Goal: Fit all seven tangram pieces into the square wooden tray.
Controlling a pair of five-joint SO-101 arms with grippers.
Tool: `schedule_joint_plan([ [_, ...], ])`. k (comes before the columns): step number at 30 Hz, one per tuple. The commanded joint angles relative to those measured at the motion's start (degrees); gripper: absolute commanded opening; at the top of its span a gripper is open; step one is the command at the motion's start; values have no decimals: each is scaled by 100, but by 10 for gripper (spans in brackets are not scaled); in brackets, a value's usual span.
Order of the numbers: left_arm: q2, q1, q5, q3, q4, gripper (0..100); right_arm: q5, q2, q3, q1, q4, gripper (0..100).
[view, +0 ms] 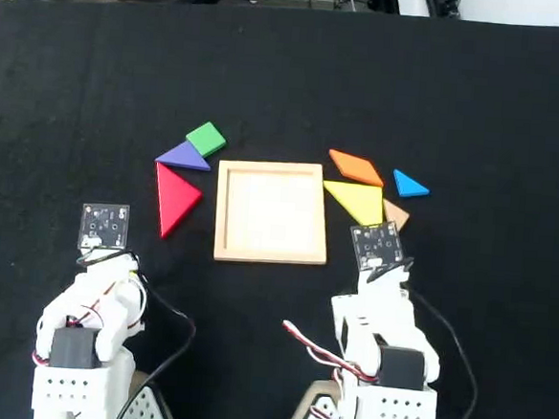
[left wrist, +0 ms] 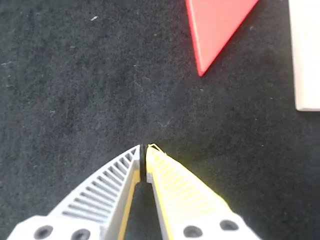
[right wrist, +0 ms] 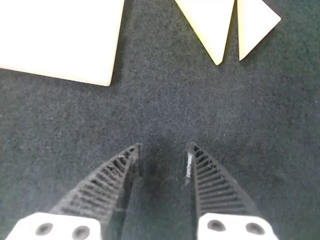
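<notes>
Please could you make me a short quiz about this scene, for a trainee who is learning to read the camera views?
1. Fill the gap: the left gripper is shut, the right gripper is ____.
2. True or false: the wooden tray already holds a piece.
3. The red triangle lies: A on the left gripper's side of the tray; B on the right gripper's side; C inside it.
Key: 1 open; 2 false; 3 A.
</notes>
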Motion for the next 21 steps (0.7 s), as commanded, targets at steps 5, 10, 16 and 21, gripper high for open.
schedule_joint_plan([
  [5, -44, 295, -9, 110, 35, 30, 18, -391, -13, 26, 26, 147],
  [10, -44, 268, 0, 92, -571, 30, 18, -391, -13, 26, 26, 145],
  [16, -44, 488, -35, -488, -888, 30, 62, -391, -22, 70, -44, 148],
  [21, -44, 602, -202, -1253, -976, 32, 62, -391, -22, 70, -1407, 148],
])
